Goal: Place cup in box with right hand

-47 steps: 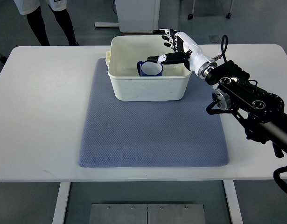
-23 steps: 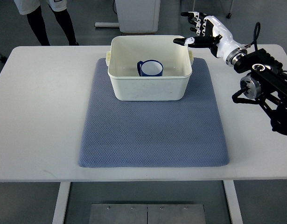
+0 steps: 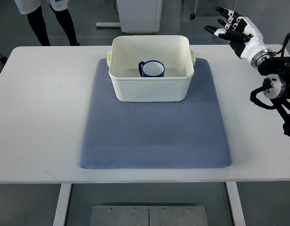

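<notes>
A blue cup with a white inside stands upright on the floor of the white box, near its middle. The box rests on the far part of a blue-grey mat. My right hand hovers above the table's far right corner, well away from the box, with its fingers spread and nothing in them. Its black forearm runs off the right edge. The left arm does not show.
The mat lies on a white table. A person's legs stand beyond the far left edge. A white cabinet base sits behind the table on the grey floor.
My right hand has let go of the cup inside the box, risen out of it and drawn back to the far right. The cup stays where it was left.
</notes>
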`<state>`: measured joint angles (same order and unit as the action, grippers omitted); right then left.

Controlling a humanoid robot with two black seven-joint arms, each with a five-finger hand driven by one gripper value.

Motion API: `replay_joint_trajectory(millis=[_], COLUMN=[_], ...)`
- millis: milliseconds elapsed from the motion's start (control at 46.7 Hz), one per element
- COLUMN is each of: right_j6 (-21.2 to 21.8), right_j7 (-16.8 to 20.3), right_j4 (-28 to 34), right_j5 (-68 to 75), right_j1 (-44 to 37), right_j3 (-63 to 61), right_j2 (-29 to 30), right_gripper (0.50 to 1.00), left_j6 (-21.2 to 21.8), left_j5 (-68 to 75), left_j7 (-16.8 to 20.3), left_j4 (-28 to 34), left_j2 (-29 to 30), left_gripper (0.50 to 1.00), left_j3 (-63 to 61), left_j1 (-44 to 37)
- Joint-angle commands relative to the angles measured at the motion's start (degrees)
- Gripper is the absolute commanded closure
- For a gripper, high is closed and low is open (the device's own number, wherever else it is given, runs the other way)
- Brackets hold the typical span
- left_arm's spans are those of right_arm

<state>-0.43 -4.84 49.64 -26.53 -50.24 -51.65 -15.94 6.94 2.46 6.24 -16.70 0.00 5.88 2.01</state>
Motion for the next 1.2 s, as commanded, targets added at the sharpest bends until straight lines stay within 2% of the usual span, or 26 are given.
replay_joint_trajectory(millis=[0, 193, 364, 556, 835, 984, 1177], right_j6=[0.1, 2.4, 3.8, 3.8, 3.7, 3.8, 3.8], right_j7=[1.8, 5.9, 6.3, 5.5, -2.5, -9.3, -10.4], right_j4=[0.1, 0.4, 1.9, 2.1, 2.0, 2.0, 1.9], right_j5=[0.0, -0.3, -0.7, -0.7, -0.7, -0.7, -0.7], right_j1=[1.6, 6.1, 10.3, 12.6, 14.5, 16.0, 17.2], right_j3=[-4.4, -13.9, -20.1, -21.0, -21.0, -21.6, -21.6], right_j2=[1.3, 4.2, 6.6, 7.2, 9.5, 11.5, 12.4], right_gripper=[0.507, 0.507, 0.502, 0.500, 0.500, 0.500, 0.500], left_j6=[0.0, 0.0, 0.0, 0.0, 0.0, 0.0, 0.0], left_j5=[0.0, 0.0, 0.0, 0.0, 0.0, 0.0, 0.0], left_j7=[0.0, 0.0, 0.0, 0.0, 0.0, 0.0, 0.0], left_j4=[0.0, -0.1, 0.0, 0.0, 0.0, 0.0, 0.0], left_j2=[0.0, 0.0, 0.0, 0.0, 0.0, 0.0, 0.0], left_gripper=[0.500, 0.500, 0.500, 0.500, 0.500, 0.500, 0.500], left_j3=[0.0, 0.0, 0.0, 0.0, 0.0, 0.0, 0.0], left_j1=[0.0, 0.0, 0.0, 0.0, 0.0, 0.0, 0.0])
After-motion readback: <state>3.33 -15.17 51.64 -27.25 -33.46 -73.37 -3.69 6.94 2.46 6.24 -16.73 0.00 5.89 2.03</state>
